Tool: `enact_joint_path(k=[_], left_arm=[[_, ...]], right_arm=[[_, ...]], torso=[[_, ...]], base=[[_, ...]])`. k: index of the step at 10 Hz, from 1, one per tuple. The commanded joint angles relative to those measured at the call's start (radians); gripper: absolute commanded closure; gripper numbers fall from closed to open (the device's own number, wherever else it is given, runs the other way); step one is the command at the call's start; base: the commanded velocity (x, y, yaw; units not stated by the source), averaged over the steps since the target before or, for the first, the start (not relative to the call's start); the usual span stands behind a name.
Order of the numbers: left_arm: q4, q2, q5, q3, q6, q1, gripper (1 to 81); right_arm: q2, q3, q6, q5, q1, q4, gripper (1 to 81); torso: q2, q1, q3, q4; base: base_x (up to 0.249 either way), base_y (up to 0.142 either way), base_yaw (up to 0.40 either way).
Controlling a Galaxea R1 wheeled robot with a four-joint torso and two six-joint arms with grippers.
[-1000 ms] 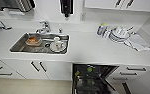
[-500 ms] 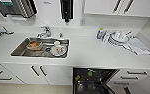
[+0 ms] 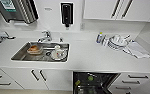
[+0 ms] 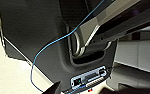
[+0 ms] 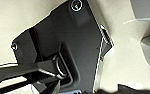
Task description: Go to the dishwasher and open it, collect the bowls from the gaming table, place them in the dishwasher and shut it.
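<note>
The dishwasher (image 3: 94,83) sits under the white counter (image 3: 91,58), at the lower edge of the head view, right of the middle. It is open: the dark inside faces toward the camera, and its door appears to be folded down toward the robot, with its outer part cut off by the picture's edge. Its opening runs wide along the cabinet front. Inside, two small light green shapes (image 3: 90,78) lie among the racks, likely bowls, though they are too blurred to be sure.

Up on the counter, a steel sink (image 3: 21,56) is set to the left of the dishwasher, its long side along the counter. In it lie an orange bowl (image 3: 34,48) and some white crockery (image 3: 58,53). A tap (image 3: 45,37) stands behind it. To the right, a stack of white dishes (image 3: 118,41) stands beside a small bottle (image 3: 100,37) and a folded cloth (image 3: 138,50).

Compared with half a second ago, the whole picture has slid a little: the sink and dishwasher opening sit lower, so the camera has moved, not the things.

The wrist views show dark robot parts over pale floor; whether either gripper is spread or pressed together cannot be told.
</note>
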Motion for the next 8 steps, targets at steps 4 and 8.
enact_joint_path(k=[4,8], left_arm=[[0.012,0.003,0.042,0.002,0.003,0.018,1.0],[0.009,-0.003,0.044,0.002,0.003,0.018,1.0]], right_arm=[[0.12,-0.134,0.007,-0.066,0.102,-0.004,1.0],[0.121,-0.079,0.04,-0.053,0.2,0.002,1.0]], torso=[[-0.198,0.126,0.0,0.0],[-0.339,0.215,0.001,0.0]], base=[[0.0,0.0,0.0],[0.0,0.0,0.0]])
